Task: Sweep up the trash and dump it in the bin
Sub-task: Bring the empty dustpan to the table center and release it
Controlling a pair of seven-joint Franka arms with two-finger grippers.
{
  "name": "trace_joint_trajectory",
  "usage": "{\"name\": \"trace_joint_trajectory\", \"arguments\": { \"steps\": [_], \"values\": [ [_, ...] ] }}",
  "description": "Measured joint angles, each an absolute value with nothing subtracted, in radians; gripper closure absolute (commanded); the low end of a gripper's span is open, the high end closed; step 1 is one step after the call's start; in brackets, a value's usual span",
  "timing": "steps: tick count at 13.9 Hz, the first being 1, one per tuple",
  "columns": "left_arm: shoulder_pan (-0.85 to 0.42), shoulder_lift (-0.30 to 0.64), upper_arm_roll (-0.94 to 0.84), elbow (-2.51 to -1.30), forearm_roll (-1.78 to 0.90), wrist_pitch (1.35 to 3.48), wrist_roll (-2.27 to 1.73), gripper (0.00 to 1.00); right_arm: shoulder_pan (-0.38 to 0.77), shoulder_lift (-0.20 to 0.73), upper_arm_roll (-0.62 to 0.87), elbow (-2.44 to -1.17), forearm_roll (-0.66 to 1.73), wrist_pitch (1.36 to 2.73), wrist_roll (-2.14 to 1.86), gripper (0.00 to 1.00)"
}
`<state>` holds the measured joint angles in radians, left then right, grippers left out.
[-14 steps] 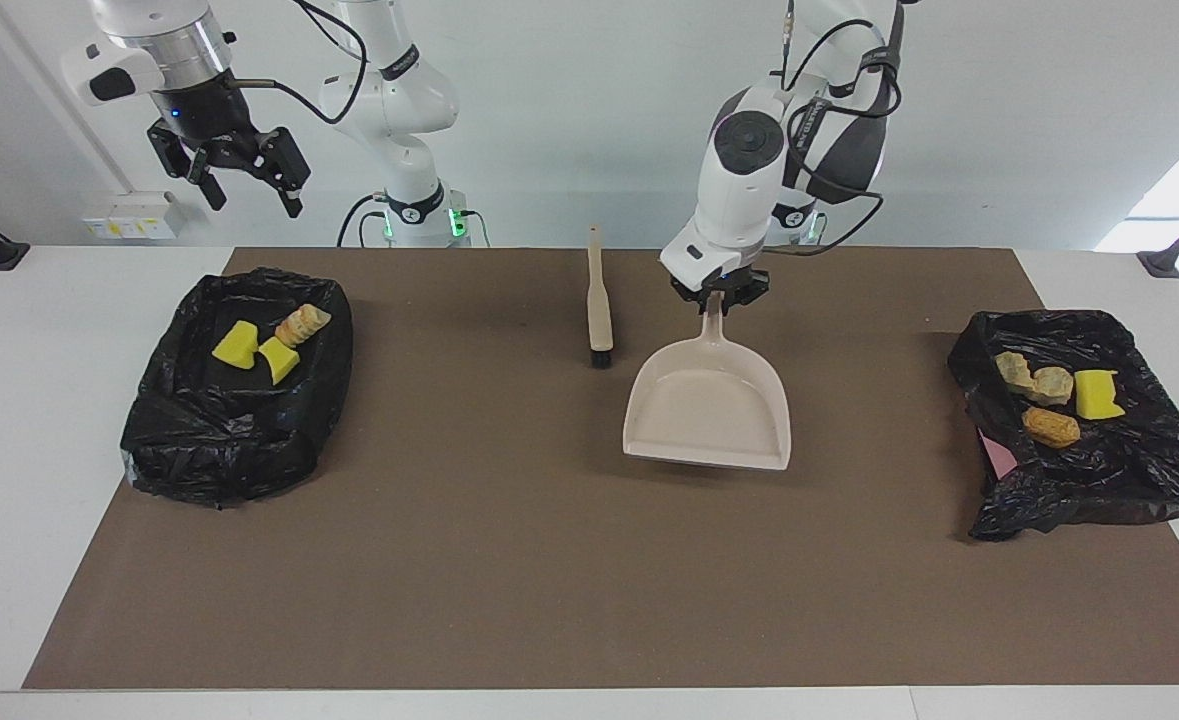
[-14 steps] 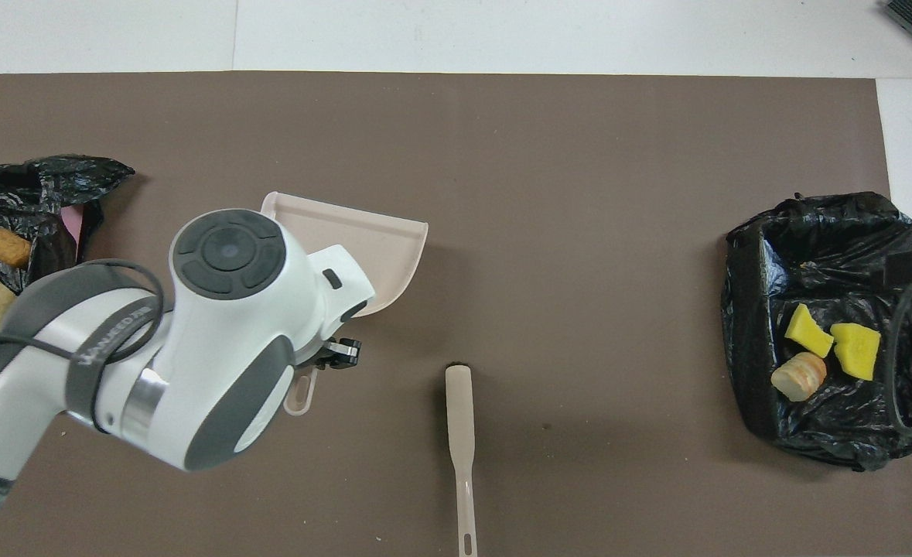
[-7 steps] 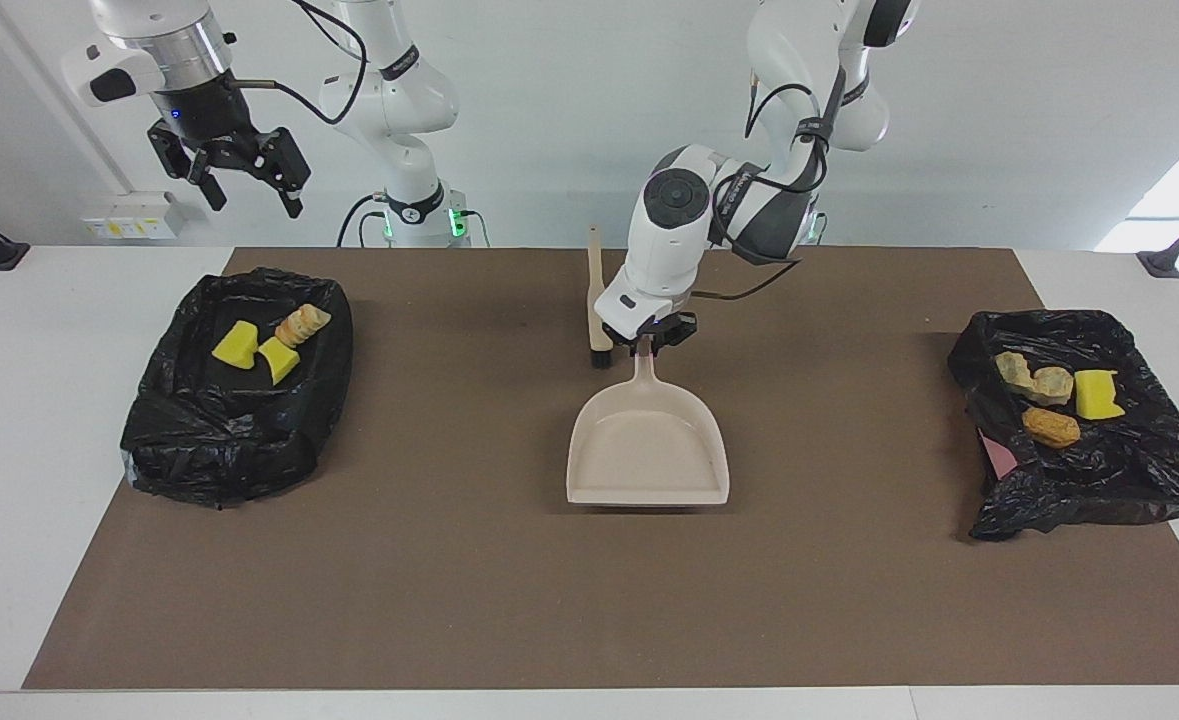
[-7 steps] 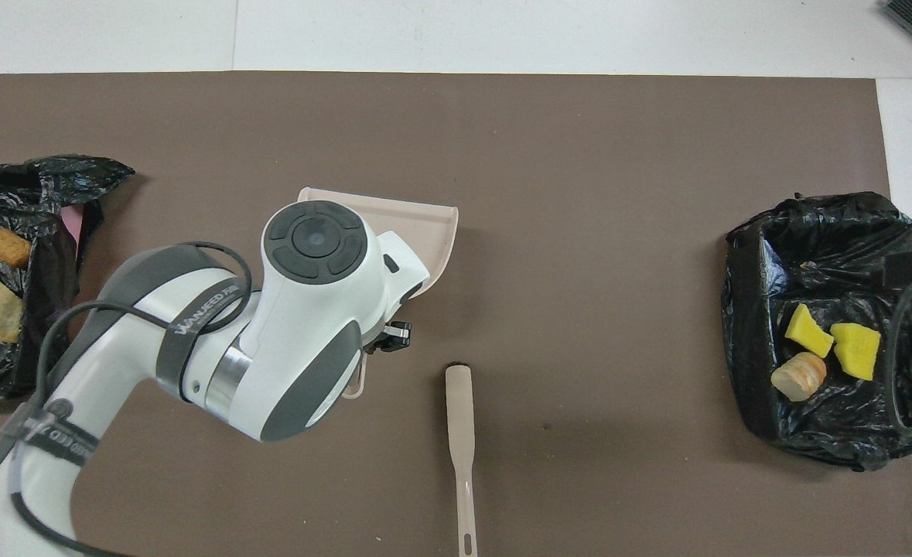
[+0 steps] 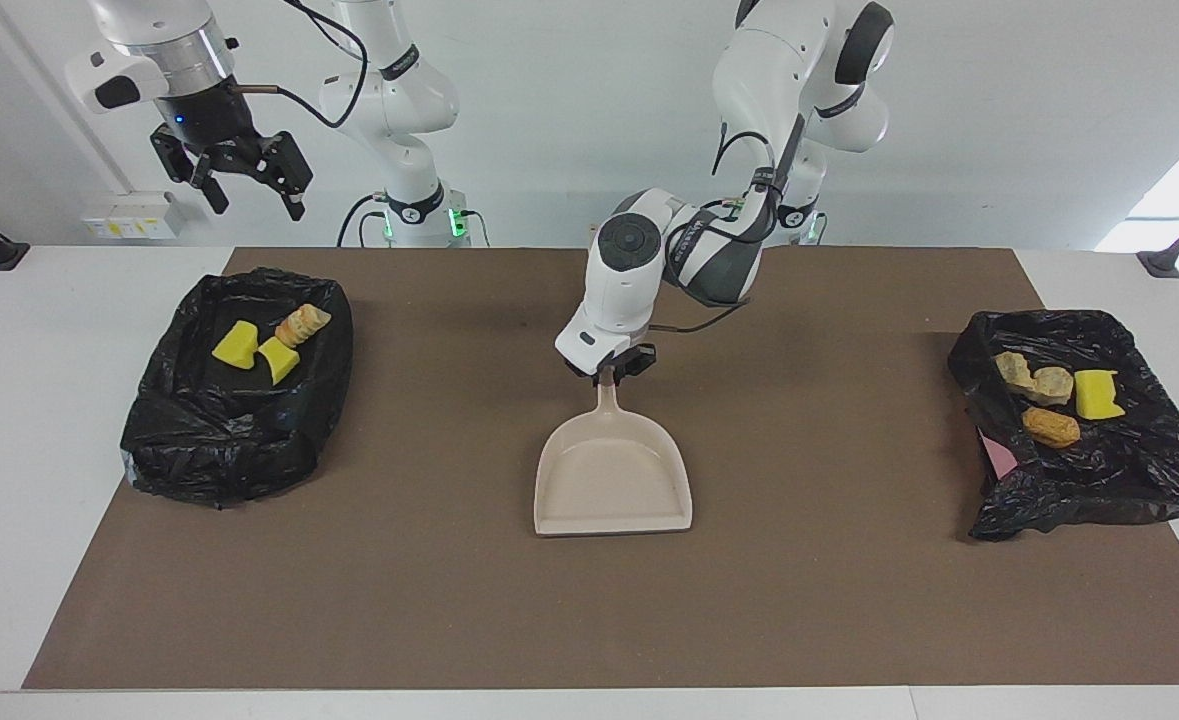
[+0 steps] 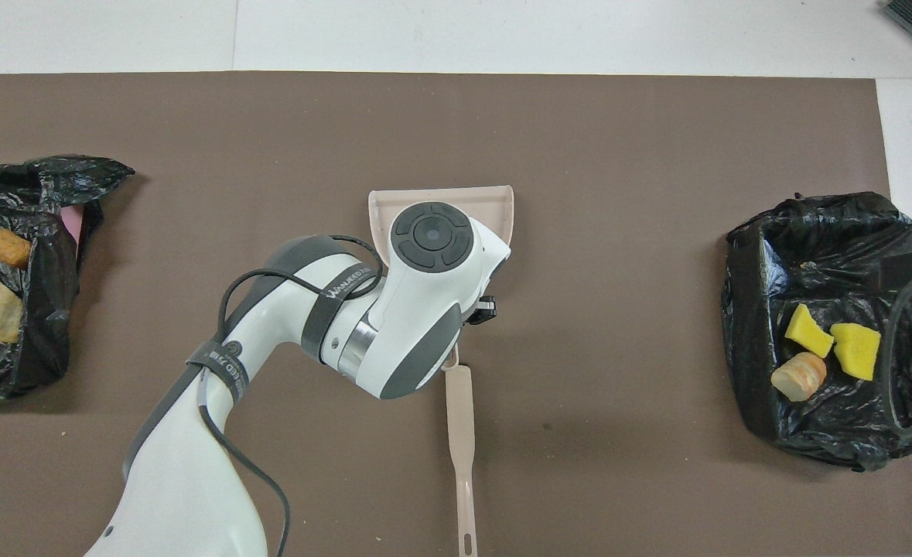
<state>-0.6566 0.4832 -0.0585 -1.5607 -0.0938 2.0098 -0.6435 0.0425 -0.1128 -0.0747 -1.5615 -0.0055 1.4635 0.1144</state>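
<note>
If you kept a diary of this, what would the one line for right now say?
left hand: gripping dustpan handle, mid-mat | right hand: open, waiting above bin | trash: in both bins

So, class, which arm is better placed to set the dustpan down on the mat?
Left: the left gripper holds the dustpan by its handle at mid-table. The right gripper hangs open, high over the bin at its own end.

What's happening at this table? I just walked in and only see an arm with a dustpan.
The left gripper grips the handle of the empty beige dustpan at the middle of the brown mat. The brush lies untouched, nearer the robots. All the trash already sits in the two black-bagged bins: sponge wedges and a bread chunk in one, bread chunks and a sponge in the other. The right gripper waits open, raised over its bin.
</note>
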Motion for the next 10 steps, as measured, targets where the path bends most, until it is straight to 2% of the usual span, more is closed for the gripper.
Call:
{"name": "trace_joint_trajectory", "arguments": {
  "steps": [5, 10],
  "values": [
    [-0.625, 0.468, -0.035, -1.547, -0.094, 2.019, -0.625, 0.00, 0.043, -0.113, -0.075, -1.563, -0.005, 1.464, 0.114, 0.00],
    [-0.432, 0.411, -0.024, -1.547, -0.094, 1.945, -0.460, 0.00, 0.043, -0.115, -0.075, -1.565, -0.005, 1.464, 0.114, 0.00]
  ]
}}
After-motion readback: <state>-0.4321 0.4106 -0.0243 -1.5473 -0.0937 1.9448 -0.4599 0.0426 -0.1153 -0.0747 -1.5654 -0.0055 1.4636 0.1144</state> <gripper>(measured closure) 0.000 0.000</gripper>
